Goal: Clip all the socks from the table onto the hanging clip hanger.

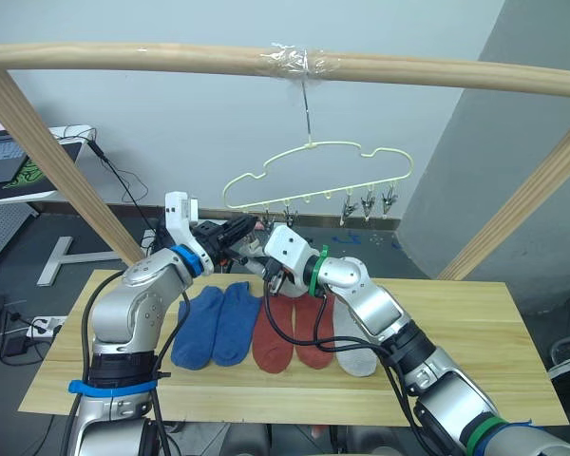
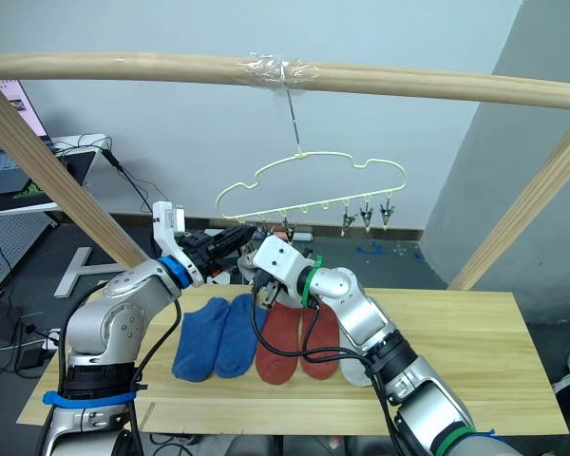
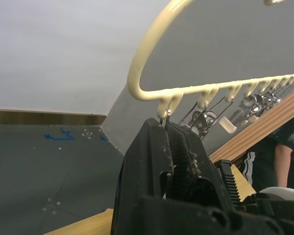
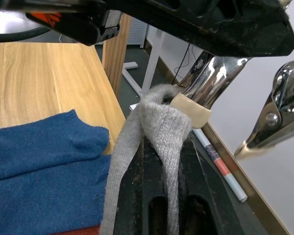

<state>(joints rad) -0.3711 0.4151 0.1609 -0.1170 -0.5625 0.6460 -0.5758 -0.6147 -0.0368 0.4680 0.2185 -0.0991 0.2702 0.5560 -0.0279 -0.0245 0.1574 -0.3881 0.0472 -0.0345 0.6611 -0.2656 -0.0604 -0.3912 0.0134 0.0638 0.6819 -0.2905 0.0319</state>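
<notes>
no readable text, labels or numbers

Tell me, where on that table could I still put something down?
The light wooden table is bare right of the light grey sock, and at its left end beyond the blue socks. The middle is crowded: blue, rust-red socks, and both arms.

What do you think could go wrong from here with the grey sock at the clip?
The grey sock is only bunched at the clip in the right gripper, so it may slip out on release. The left gripper pinches that clip on the light hanger; a tug could swing it and spoil the alignment.
</notes>
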